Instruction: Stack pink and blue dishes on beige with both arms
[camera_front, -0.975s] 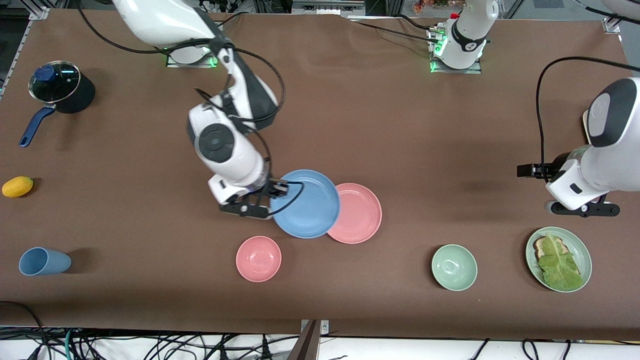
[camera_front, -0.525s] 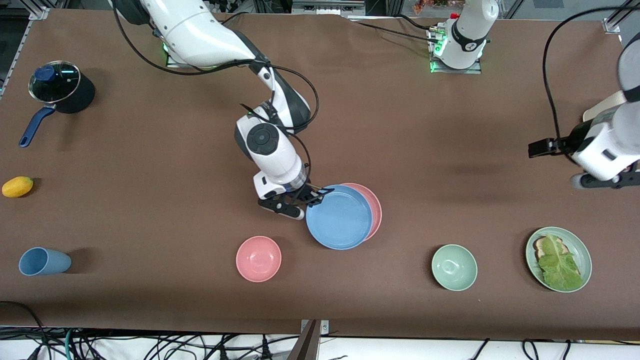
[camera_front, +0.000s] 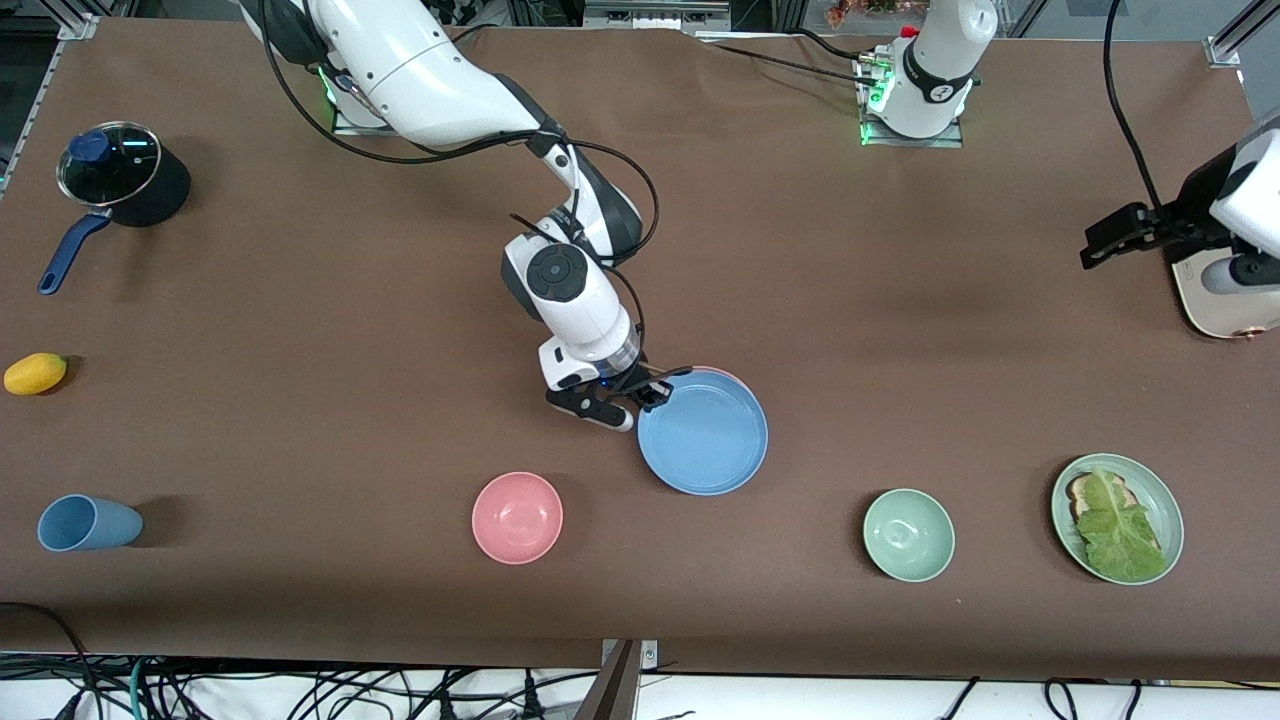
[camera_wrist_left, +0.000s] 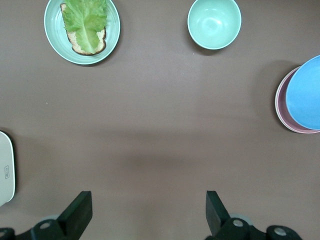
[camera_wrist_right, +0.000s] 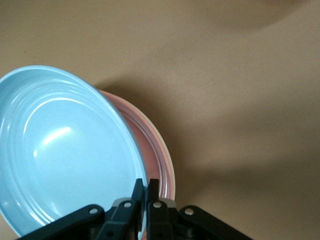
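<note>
Blue plate (camera_front: 705, 435) pinched at its rim by the right gripper (camera_front: 645, 392) over the pink plate (camera_front: 728, 375); left gripper (camera_wrist_left: 147, 212) spread wide, holding nothing, above the bench (camera_front: 300, 300)

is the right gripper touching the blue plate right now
Touching. In the right wrist view, the right gripper has its fingers pinched shut on the rim of the blue plate, one finger on each side, with no gap.

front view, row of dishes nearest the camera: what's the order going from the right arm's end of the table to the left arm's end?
Blue cup → pink bowl → green bowl → green plate with lettuce and bread.
</note>
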